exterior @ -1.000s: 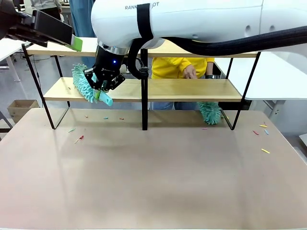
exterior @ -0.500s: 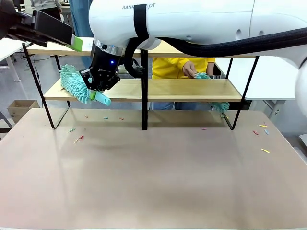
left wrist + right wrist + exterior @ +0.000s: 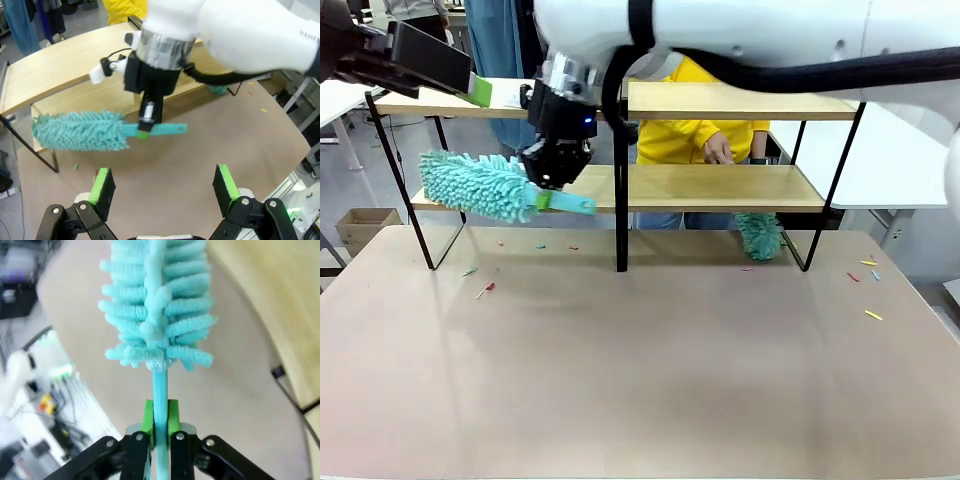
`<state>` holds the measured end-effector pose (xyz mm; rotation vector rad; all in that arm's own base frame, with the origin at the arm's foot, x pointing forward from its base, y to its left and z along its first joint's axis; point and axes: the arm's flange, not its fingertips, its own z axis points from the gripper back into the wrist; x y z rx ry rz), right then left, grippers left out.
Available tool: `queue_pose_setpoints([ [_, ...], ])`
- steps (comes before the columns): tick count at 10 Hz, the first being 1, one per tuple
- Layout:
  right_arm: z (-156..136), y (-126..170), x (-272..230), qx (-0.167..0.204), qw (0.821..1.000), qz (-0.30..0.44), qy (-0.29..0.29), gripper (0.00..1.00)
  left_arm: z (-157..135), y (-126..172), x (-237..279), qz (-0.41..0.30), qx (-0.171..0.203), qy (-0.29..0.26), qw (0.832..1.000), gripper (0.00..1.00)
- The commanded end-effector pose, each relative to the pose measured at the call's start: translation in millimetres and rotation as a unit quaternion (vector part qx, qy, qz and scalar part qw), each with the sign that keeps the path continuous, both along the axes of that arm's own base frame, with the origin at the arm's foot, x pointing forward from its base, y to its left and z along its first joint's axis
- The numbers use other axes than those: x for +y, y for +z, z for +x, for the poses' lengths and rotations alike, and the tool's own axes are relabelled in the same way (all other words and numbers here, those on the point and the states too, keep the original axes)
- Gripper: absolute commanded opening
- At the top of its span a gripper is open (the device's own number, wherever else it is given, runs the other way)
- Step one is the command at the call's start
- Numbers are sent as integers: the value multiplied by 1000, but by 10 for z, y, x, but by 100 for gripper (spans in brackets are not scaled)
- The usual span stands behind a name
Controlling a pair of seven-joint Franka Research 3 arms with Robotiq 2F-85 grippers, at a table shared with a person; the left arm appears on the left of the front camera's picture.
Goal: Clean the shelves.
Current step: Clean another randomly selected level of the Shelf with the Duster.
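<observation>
The shelves [image 3: 720, 186] stand across the far half of the table, two wooden boards on a black frame. My right gripper [image 3: 556, 182] has reached across to their left half and is shut on the handle of a teal fluffy duster [image 3: 475, 186]. The duster head lies nearly level along the front edge of the lower board, pointing left. The right wrist view shows the green pads [image 3: 172, 421] clamped on the handle, with the duster [image 3: 157, 305] straight ahead. My left gripper [image 3: 163, 186] hovers open above the table; its green pad [image 3: 480, 90] sits by the upper board's left end.
A person in yellow [image 3: 695, 135] stands behind the shelves, with a second teal duster [image 3: 758, 235] hanging below the lower board's right end. Small coloured scraps [image 3: 485, 290] lie on the table at left, others [image 3: 868, 270] at right. A cardboard box [image 3: 360, 225] sits on the floor at left.
My right gripper swung the duster from steeply tilted to nearly level, its head sweeping out to the left. The person's duster rose to the lower board, then dropped back below its right end.
</observation>
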<state>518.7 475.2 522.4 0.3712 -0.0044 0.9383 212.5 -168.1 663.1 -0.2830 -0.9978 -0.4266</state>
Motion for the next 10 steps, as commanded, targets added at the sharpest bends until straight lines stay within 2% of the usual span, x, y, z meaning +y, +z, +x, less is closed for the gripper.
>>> queue_pose_setpoints([
  [1, -110, 130, -396, 14, 997, -13, 80, 12, -5, -10, 9, -1, -4, 0, 1000, 100],
  [4, -107, 87, -742, 52, 994, 48, 80, 12, -5, -10, 9, -1, -4, 0, 1000, 100],
  [7, -152, 92, -945, 78, 992, 60, 85, 12, -5, -10, 9, -1, -4, 0, 1000, 100],
  [9, -255, 162, -1187, 104, 988, 46, 109, 12, -5, -10, 9, -1, -4, 0, 1000, 100],
  [10, -365, 185, -1385, 130, 987, 2, 97, 12, -5, -10, 9, -1, -4, 0, 1000, 100],
])
